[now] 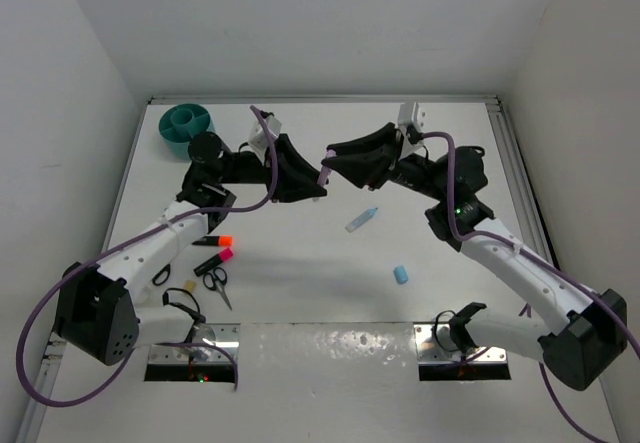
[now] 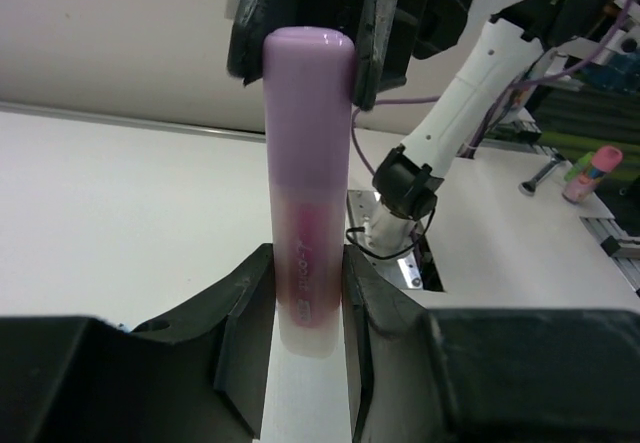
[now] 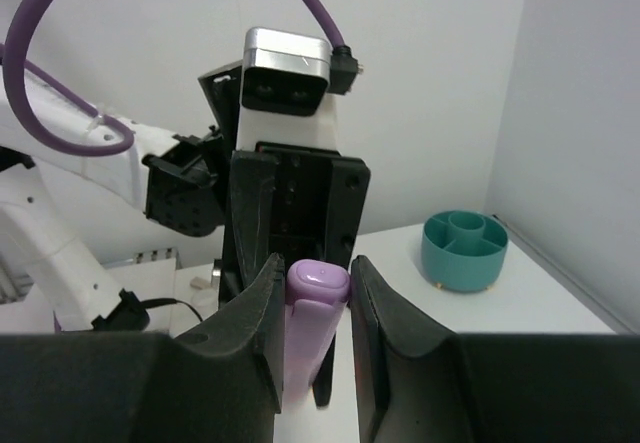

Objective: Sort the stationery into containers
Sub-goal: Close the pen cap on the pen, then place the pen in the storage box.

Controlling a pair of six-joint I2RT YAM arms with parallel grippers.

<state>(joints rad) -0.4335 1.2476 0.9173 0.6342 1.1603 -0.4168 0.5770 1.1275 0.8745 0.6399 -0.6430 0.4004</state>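
Both arms reach inward and meet over the middle of the desk (image 1: pixel 300 263), sharing one pink marker (image 2: pixel 308 143) between them. The left claw (image 2: pixel 308 281) is closed on the marker's body, one finger pressed to each side of the darker pink lower part. The right claw (image 3: pixel 318 281) is closed on the other end, its two fingers clamping the pale lilac cap. The marker runs straight from one claw to the other and is held up off the desk, touching nothing else.

The teal organiser cup (image 1: pixel 187 128) stands upright in the far left corner of the desk, well apart from the claws, its inner dividers showing in the right wrist view.

The rest of the stationery lies flat on the desk. A light-blue marker (image 1: pixel 361 220) lies just right of centre, and a small blue eraser (image 1: pixel 401 274) sits nearer and a little further right. On the left, beside the left arm, lie an orange-and-black marker (image 1: pixel 213 240) and, just nearer, a pink-and-black marker (image 1: pixel 214 261). Black-handled scissors (image 1: pixel 217 283) lie just near of that one.
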